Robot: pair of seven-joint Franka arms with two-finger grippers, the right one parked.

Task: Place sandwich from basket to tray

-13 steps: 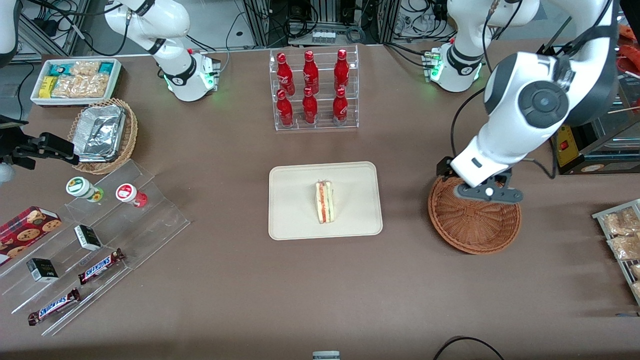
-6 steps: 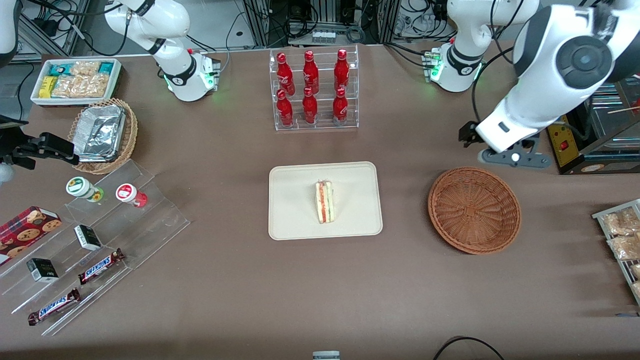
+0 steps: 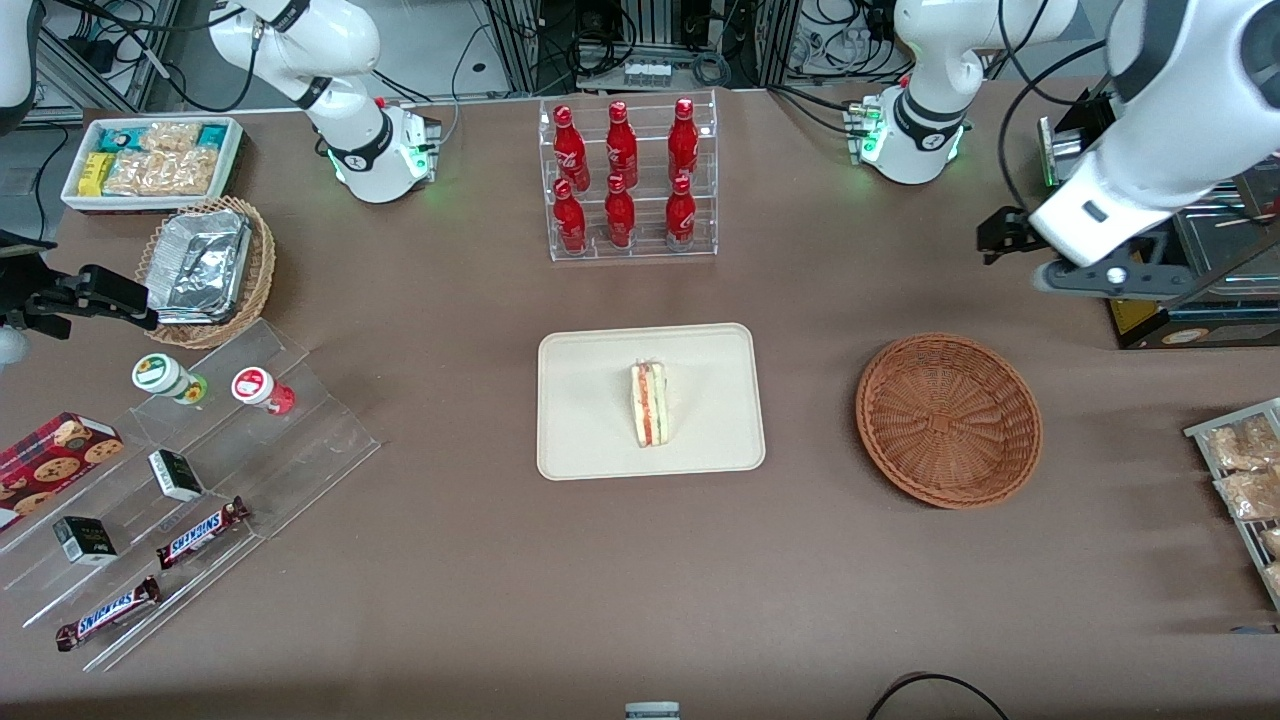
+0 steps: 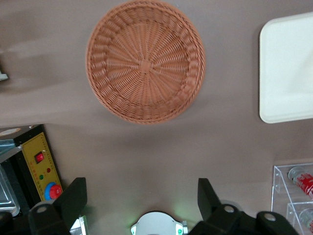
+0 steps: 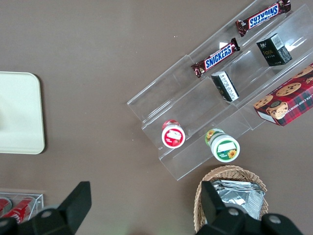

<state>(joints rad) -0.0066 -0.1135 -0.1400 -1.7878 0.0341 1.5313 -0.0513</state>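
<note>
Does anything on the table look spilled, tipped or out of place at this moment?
Nothing stands out. The sandwich lies on the tray, the basket sits upright with nothing in it, and the gripper, open, hangs above the table, farther from the front camera than the basket.

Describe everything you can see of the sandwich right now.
The sandwich is a small triangular wedge of pale beige bread, with red, white and green filling layers showing along its cut edge. It rests near the middle of the cream-beige tray, touching nothing else. The reddish-brown wicker basket holds nothing. The left arm's hand is open, raised off the table, farther from the front camera than the basket and well clear of the sandwich.
</note>
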